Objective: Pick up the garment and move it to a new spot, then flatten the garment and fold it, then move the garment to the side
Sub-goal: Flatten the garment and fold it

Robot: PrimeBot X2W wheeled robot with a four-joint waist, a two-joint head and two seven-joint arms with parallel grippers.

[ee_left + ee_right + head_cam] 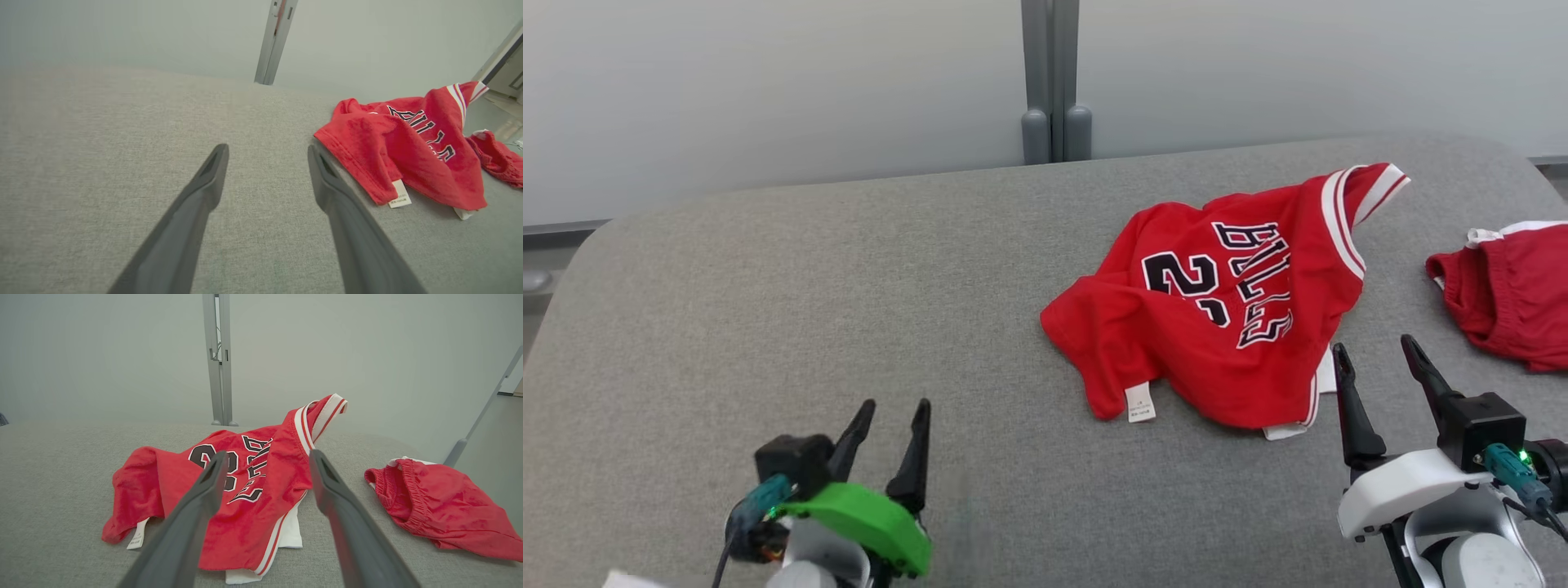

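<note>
Jaws of left gripper (pixel 896 403) and right gripper (pixel 1374 345) stand spread, empty; pickup looks pending, so the left should pinch the jersey (pixel 1176 343) beside it.

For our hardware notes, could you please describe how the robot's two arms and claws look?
The left claw has two long, dark, tapering fingers above a bright green shell, with a black block and a teal plug on a dark cable. The right claw has the same fingers, but a white shell, plus a small green light by its plug.
</note>
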